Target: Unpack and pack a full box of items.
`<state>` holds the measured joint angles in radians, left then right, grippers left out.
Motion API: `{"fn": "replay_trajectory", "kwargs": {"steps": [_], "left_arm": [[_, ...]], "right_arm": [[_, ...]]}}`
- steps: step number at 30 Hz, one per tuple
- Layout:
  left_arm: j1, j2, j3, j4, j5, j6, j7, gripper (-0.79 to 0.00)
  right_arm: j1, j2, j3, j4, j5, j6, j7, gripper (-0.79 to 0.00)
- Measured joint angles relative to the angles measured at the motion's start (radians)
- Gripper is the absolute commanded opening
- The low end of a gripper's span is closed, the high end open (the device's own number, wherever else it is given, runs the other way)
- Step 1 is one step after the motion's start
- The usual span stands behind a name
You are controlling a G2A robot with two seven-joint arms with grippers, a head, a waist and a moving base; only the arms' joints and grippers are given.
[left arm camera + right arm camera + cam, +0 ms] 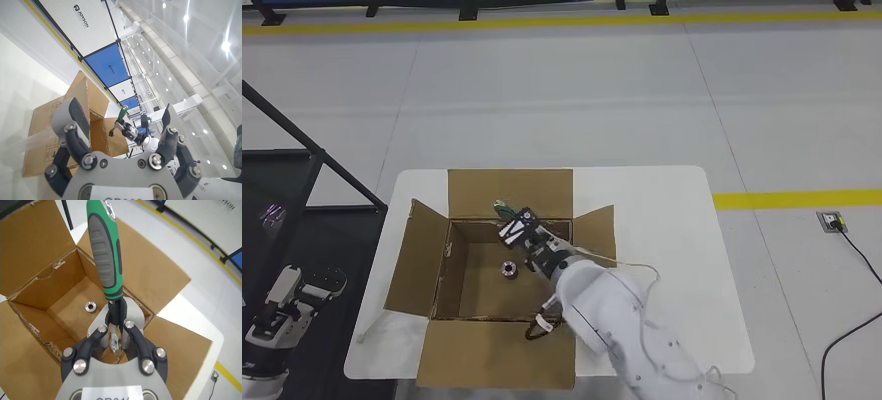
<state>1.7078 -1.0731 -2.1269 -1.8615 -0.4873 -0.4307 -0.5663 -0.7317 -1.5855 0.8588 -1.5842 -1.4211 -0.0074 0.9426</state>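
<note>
While the right pincer (115, 313) is clamped on the metal neck of a green-handled ratchet wrench (105, 256) above the open cardboard box (37, 247), the left pincer (122, 111) sits beside the surface (672, 230), jaws apart. A steel socket (90, 307) lies on the box floor. Good handling likely means keeping the long handle clear of the box's flaps.

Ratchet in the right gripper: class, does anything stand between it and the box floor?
Nothing visible does. The right gripper holds the ratchet above the box, flaps folded outward; a small socket lies on the floor, off to one side.
</note>
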Motion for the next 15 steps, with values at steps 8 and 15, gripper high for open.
{"fn": "replay_trajectory", "kwargs": {"steps": [8, 15], "left_arm": [[0.0, 0.0, 0.0, 0.0, 0.0, 0.0, 0.0, 0.0], [0.0, 0.0, 0.0, 0.0, 0.0, 0.0, 0.0, 0.0]], "right_arm": [[0.185, -0.065, -0.056, 0.421, 0.2, 0.033, 0.063, -0.785], [0.269, -0.112, -0.088, 0.68, 0.315, 0.02, 0.058, -0.785]]}}
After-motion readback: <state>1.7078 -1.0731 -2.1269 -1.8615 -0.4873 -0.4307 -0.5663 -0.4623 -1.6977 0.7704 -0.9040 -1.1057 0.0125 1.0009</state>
